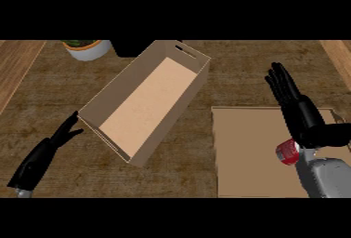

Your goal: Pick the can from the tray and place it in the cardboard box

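Observation:
A red can (286, 152) lies on the flat tan tray (250, 153) at the lower right, partly hidden under my right wrist. My right hand (298, 108) is above the tray's far edge, fingers straight and pointing away, open and holding nothing. The can sits just behind and below the palm. The long cardboard box (147, 100) stands open at the centre, set diagonally, with nothing visible inside. My left hand (48, 151) rests open at the lower left, just left of the box's near corner.
A white pot with a green plant (87, 48) stands at the top left beyond the box. A dark object (130, 46) sits beside it. Wooden strips (15, 69) border the dark counter on both sides.

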Motion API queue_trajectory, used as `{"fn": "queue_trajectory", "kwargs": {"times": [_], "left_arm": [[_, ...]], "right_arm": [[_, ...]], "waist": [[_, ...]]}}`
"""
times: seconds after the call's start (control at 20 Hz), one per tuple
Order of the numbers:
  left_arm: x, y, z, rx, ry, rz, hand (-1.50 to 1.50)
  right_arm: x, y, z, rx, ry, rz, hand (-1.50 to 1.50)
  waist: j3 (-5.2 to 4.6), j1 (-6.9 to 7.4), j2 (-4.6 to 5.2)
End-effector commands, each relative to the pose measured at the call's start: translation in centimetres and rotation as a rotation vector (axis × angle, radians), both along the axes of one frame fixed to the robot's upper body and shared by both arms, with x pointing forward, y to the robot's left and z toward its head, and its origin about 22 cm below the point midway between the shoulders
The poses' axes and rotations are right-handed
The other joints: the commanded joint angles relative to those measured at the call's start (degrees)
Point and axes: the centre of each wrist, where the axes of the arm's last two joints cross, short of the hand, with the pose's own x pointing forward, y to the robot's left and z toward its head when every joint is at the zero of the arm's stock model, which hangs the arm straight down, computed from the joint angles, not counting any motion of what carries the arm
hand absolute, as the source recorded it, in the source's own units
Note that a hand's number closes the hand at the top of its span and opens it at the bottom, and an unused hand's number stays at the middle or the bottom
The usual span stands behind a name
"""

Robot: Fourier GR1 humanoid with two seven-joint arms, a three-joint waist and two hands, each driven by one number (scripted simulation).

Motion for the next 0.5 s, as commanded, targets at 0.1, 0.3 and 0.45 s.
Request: {"fn": "queue_trajectory", "kwargs": {"times": [0.1,0.3,0.45], "left_arm": [[3.0,-3.7,4.1,-0.096,-0.090,-0.052,0.00],[1.0,-3.0,1.8,-0.150,-0.040,0.026,0.00],[1.8,-5.8,3.2,-0.232,-0.100,-0.051,0.00]], "right_arm": [[-2.1,-3.5,-0.9,-0.104,0.118,0.084,-1.50],[-2.6,-2.7,-1.2,0.363,-0.132,-0.169,-1.50],[-4.0,-9.0,0.7,-0.722,-0.027,0.065,-1.50]], "waist": [[-1.01,-1.24,0.99],[1.87,-8.96,-2.52],[-1.28,-5.98,0.81]]}}
